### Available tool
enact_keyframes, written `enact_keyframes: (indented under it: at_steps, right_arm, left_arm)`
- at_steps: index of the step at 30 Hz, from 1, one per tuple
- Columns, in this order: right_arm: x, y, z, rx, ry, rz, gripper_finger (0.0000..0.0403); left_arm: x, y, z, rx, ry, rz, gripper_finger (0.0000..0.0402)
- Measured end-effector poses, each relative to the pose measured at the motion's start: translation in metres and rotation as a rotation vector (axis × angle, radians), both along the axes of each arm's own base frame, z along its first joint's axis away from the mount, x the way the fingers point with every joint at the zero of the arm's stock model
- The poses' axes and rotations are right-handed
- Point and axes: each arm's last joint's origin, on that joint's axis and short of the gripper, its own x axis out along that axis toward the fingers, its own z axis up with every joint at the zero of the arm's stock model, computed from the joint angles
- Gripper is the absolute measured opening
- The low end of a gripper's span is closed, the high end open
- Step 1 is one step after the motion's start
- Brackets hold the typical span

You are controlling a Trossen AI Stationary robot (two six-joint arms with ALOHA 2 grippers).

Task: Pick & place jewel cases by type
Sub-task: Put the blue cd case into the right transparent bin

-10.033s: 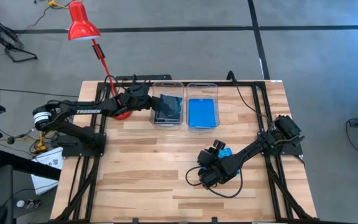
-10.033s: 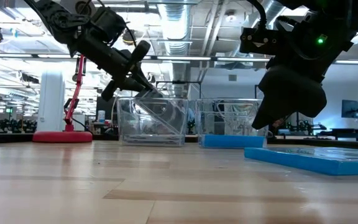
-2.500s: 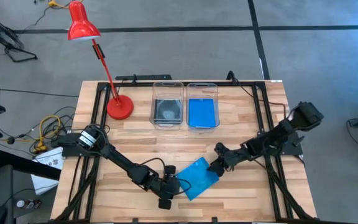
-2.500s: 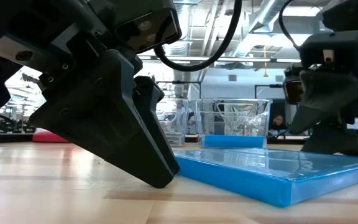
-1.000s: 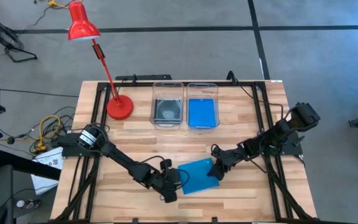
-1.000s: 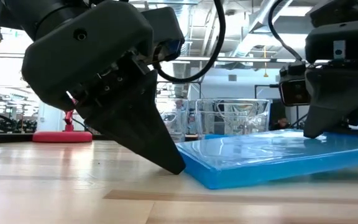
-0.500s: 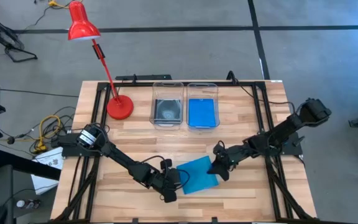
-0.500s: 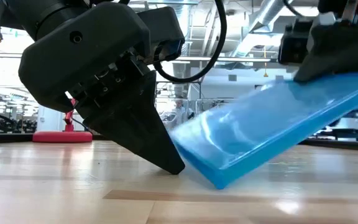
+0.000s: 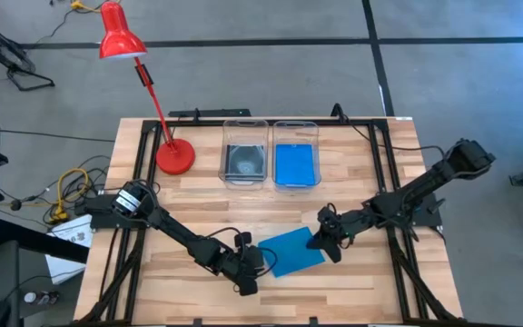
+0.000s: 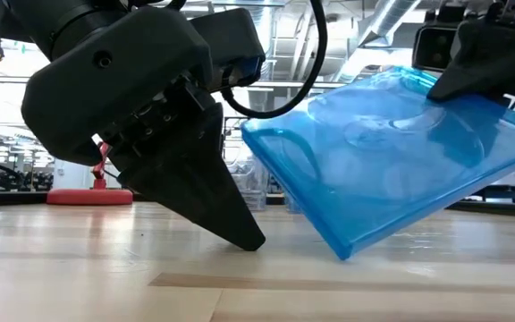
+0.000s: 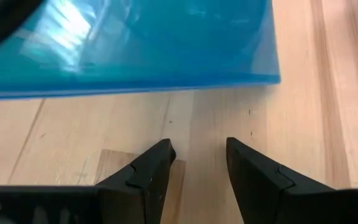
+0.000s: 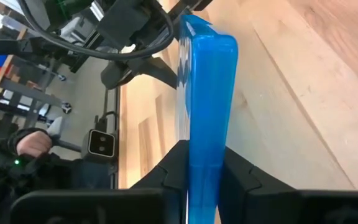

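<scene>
A bright blue jewel case (image 9: 284, 252) hangs tilted over the table's near middle, with my right gripper (image 9: 323, 242) shut on its right edge. In the low view the case (image 10: 392, 161) slopes down from that gripper (image 10: 472, 63) toward the left. My left gripper (image 9: 251, 265) stands open just left of the case. Its fingertips (image 11: 160, 155) are down at the table and touch nothing, with the case's edge (image 11: 166, 78) a little ahead of them. Two clear bins stand at the far middle. My right gripper pinches the blue case's right edge (image 12: 205, 134) between its two fingers (image 12: 176, 168), one on each flat face. It comes from the table's right, slanting down. The held edge is high and the opposite corner (image 10: 342, 255) is low by the table; I cannot tell whether it touches.
The left bin (image 9: 245, 162) holds a dark case and the right bin (image 9: 295, 163) a blue one. A red desk lamp (image 9: 175, 156) stands at the far left. Black frame rails (image 9: 390, 182) run along the table's sides. Bare wood lies between the bins and the grippers.
My right gripper has taken hold of the blue case's right edge and gone up and a little toward the table's right edge. The case, flat on the table earlier, has tipped up. Its right edge has risen high while its left corner has stayed low.
</scene>
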Motion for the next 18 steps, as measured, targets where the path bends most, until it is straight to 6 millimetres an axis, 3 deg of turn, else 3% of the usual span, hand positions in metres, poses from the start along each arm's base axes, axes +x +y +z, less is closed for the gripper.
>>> enact_keyframes:
  at_steps: [18]
  right_arm:
    - [-0.023,-0.015,0.03,-0.087,-0.063,-0.059,0.005]
  left_arm:
    - [-0.003,0.002,0.0,0.073,0.022,-0.012,0.0153]
